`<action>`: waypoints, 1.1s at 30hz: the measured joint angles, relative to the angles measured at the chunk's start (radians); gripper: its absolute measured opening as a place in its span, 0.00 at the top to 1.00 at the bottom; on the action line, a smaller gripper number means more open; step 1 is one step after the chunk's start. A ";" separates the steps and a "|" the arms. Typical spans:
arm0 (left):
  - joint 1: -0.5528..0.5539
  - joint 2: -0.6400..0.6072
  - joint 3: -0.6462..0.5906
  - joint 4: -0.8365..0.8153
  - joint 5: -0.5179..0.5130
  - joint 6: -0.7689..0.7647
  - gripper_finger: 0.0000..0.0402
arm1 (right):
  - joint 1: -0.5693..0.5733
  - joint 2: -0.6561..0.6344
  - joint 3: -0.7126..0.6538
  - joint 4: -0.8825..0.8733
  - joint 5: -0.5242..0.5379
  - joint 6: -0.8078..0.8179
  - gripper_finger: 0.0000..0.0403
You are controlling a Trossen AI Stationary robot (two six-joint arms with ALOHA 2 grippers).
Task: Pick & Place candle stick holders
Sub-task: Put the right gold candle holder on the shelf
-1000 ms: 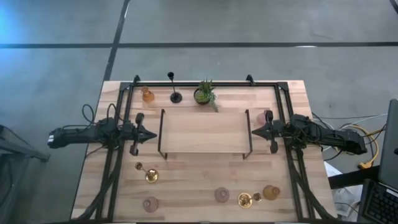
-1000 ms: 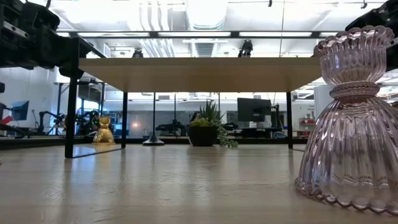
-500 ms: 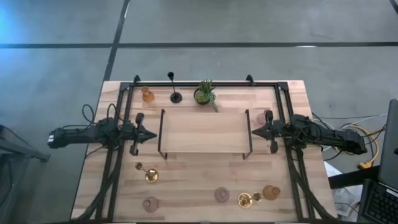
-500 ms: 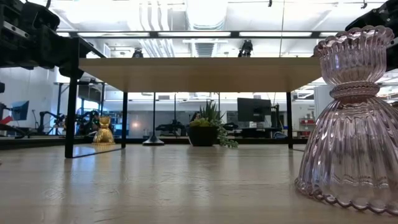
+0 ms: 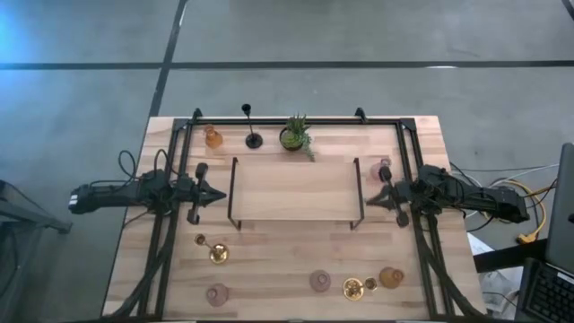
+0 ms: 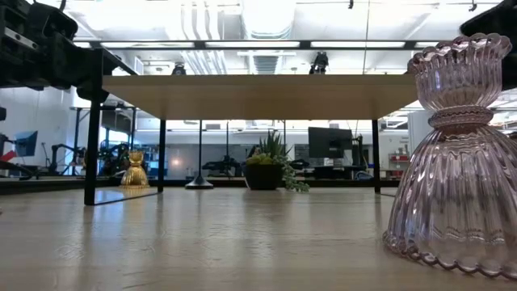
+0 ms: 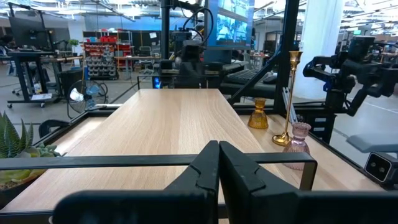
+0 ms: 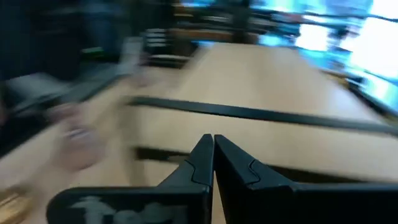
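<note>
Holders stand scattered: a pink glass holder (image 5: pixel 320 281), gold holder (image 5: pixel 353 288) and amber holder (image 5: pixel 391 277) on the counter's (image 5: pixel 287 260) near right. Right end effector (image 5: pixel 380 199), fingers pressed together and empty, should open wide before descending; left end effector (image 5: pixel 213 195) waits likewise closed, empty.

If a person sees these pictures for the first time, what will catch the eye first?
First comes the raised wooden shelf in the table's middle, with the left pincer and right pincer shut at its two ends. In the low view, a ribbed pink glass holder stands large, close to the camera. A small green plant stands at the far edge.
</note>
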 joint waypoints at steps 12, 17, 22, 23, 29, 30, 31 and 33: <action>0.000 0.000 0.000 0.000 0.000 0.000 0.96 | 0.000 0.002 0.001 0.009 -0.052 0.014 0.98; 0.000 0.000 0.000 0.000 0.000 0.000 0.96 | 0.000 0.002 0.001 0.048 -0.051 0.015 0.98; 0.000 0.000 0.000 0.000 0.000 0.000 0.96 | 0.000 0.004 0.001 0.196 -0.051 0.013 0.98; 0.000 0.000 0.000 0.000 0.000 0.000 0.96 | 0.000 0.004 0.001 0.244 -0.051 0.012 0.98; -0.001 0.000 0.000 0.000 0.000 0.000 0.96 | 0.000 0.004 0.001 0.699 -0.050 0.142 0.98; -0.001 0.000 0.000 0.000 0.000 0.000 0.96 | 0.000 0.004 0.001 0.793 -0.049 0.180 0.98; -0.001 0.000 0.000 0.000 0.000 0.000 0.96 | 0.000 0.006 0.003 0.875 -0.049 0.199 0.98; -0.001 0.000 0.000 0.000 0.000 0.000 0.96 | 0.000 0.010 0.026 0.942 -0.052 0.193 0.98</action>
